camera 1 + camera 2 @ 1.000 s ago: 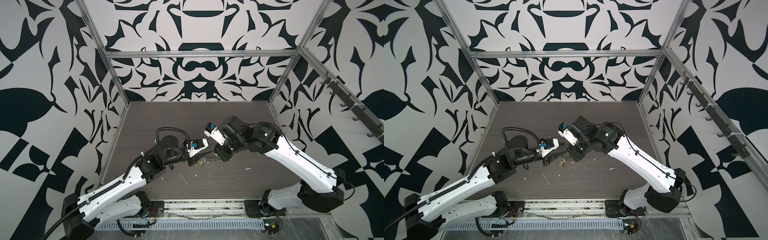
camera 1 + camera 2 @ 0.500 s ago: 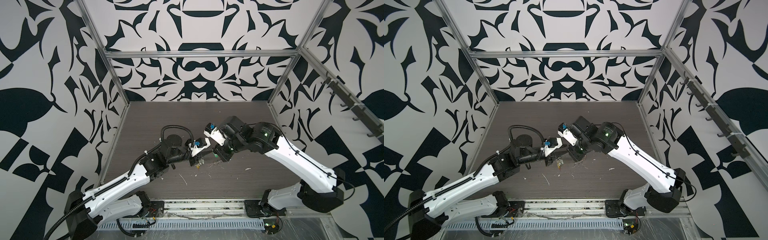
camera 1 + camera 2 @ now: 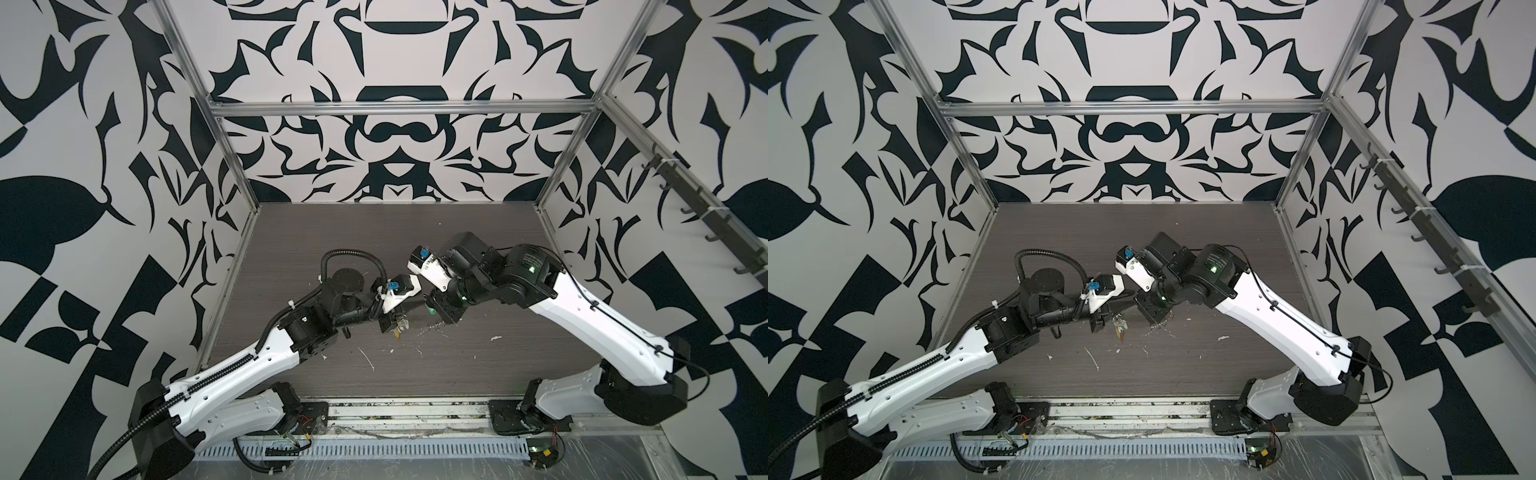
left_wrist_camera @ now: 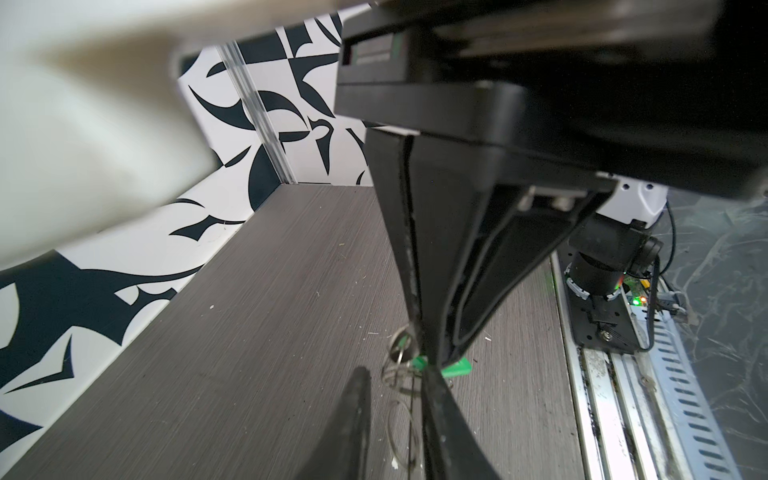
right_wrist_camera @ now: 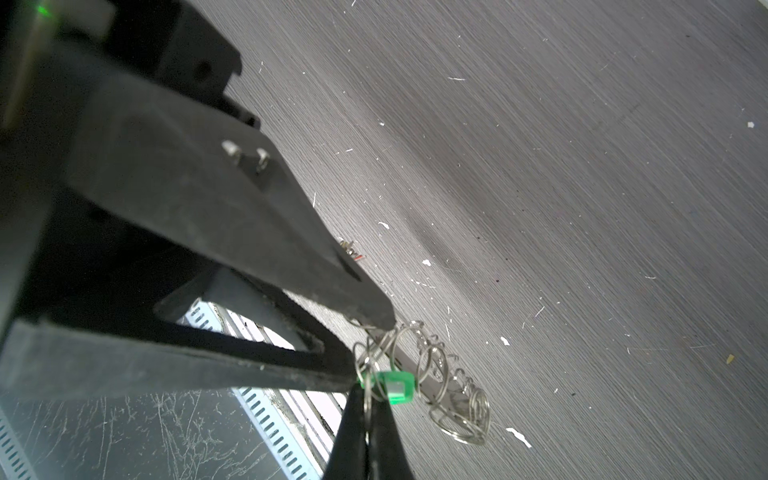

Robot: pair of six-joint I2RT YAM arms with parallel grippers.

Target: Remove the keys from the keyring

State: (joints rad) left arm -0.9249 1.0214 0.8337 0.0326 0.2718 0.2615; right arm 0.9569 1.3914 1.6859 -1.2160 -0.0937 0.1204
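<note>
The keyring shows edge-on as a grey strip fringed with silver wire loops. My right gripper is shut on one loop beside a green tag, which also shows in a top view. My left gripper meets it tip to tip, its jaws a little apart with wire loops between them. From the right wrist, the left gripper straddles the same loops. A small cluster of keys with an orange tag seems to hang under the left gripper in both top views.
The dark wood-grain table is littered with white scraps. Patterned walls close it in at the left, right and back. A metal rail with a slotted cable duct runs along the front edge by the arm bases.
The left arm has reached right until its fingertips met the right gripper's, and its jaws have narrowed round the loops. The right arm has stayed still and shut.
</note>
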